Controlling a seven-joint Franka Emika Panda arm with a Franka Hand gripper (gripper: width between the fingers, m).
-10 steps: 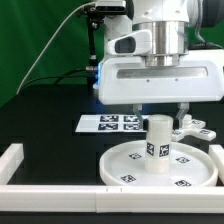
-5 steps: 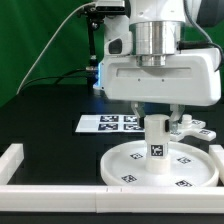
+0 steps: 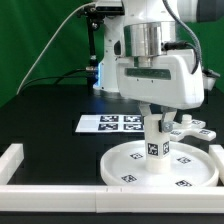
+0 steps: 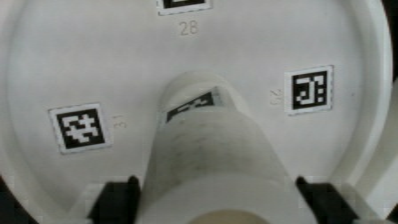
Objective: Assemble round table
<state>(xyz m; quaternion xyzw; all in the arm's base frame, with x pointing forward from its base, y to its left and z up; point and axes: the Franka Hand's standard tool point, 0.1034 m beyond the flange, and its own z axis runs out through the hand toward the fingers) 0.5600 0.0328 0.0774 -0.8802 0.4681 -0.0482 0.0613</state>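
Observation:
The large round white disc lies flat on the black table, tags up; it fills the wrist view. The short thick white cylinder leg stands upright at its middle, also shown in the wrist view. My gripper comes straight down over the leg, and its black fingers sit against both sides of the leg's upper part, shut on it. The small cross-shaped foot lies behind the disc on the exterior view's right.
The marker board lies on the table behind the disc. A white border rail runs along the front and the exterior view's left. A dark stand with cables is at the back.
The wrist and gripper body have turned about the vertical axis while staying over the leg. The leg and disc stay in place.

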